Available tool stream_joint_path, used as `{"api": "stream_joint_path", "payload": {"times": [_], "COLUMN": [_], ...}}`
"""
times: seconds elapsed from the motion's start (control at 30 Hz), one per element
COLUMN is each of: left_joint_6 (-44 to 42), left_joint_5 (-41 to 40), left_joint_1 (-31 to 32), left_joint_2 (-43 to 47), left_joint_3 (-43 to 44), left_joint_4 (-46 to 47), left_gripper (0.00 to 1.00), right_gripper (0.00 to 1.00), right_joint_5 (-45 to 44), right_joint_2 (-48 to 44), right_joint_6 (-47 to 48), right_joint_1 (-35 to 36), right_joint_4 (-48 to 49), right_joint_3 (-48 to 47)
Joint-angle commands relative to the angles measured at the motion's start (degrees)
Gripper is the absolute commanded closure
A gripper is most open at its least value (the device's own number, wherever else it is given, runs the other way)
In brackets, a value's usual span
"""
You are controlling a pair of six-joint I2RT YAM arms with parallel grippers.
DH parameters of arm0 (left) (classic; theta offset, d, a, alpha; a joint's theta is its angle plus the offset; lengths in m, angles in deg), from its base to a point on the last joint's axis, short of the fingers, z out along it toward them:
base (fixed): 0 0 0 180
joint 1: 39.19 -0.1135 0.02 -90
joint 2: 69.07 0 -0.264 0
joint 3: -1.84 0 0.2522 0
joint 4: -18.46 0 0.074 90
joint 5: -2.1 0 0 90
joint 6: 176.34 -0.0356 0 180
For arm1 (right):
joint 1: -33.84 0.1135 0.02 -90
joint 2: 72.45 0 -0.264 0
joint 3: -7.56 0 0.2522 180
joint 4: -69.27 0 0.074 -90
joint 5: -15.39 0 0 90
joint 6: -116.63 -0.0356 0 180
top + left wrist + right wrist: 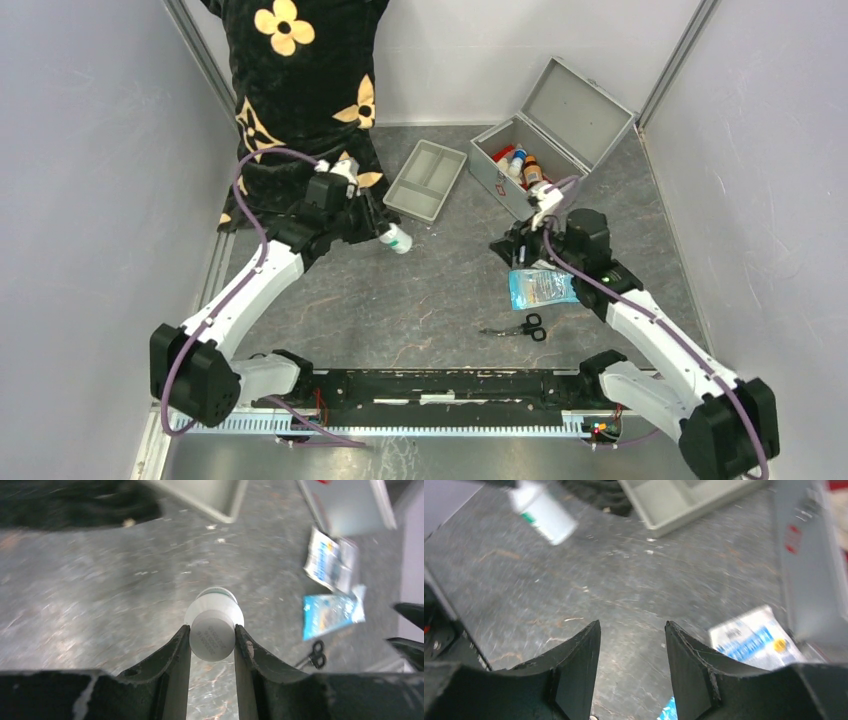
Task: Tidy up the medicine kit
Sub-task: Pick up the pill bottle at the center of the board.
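Dark grey marbled tabletop (420,290) fills the enclosure between pale walls. At the far left we see a black cloth with yellow flowers (300,80). The left gripper (212,634) has its jaws clamped on a white bottle (214,622) with green marking, one finger on each side of the cap. In the overhead view we find that bottle near the front corner of the grey tray insert (430,175), which lies beside the open grey metal case (578,108). Small bottles (525,168) stand inside the case, at least one white and one brown.

The right gripper (633,630) has its jaws apart with nothing between them. It sits over bare tabletop, just in front of the case's front wall. A blue packet (541,288) lies close by the right arm, and the left wrist view shows us a white-and-blue packet (327,560) beside it. Black-handled scissors (520,326) lie nearer the arm bases, apart from the packets.
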Motion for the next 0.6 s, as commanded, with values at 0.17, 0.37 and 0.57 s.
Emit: {"api": "stream_joint_path", "payload": {"times": [0.17,0.37,0.57], "left_joint_6": [-16.41,-21.61,-23.78], "left_joint_5": [18.72,30.19,37.11], "left_joint_1": [3.65,3.69,5.56], "left_joint_2": [-1.43,0.1,0.26], "left_joint_3": [9.62,10.62,10.72], "left_joint_4": [4.37,4.29,4.86], "left_gripper": [0.98,0.98,0.98], "right_gripper": [0.34,0.32,0.3], "right_joint_5": [-4.33,3.64,4.48], "right_joint_2": [-2.77,-0.85,4.47], "right_joint_6": [21.87,26.07,25.98], "right_joint_1": [19.96,20.33,23.15], "right_joint_4": [10.98,12.73,17.27], "right_joint_3": [-1.82,-0.9,-3.18]}}
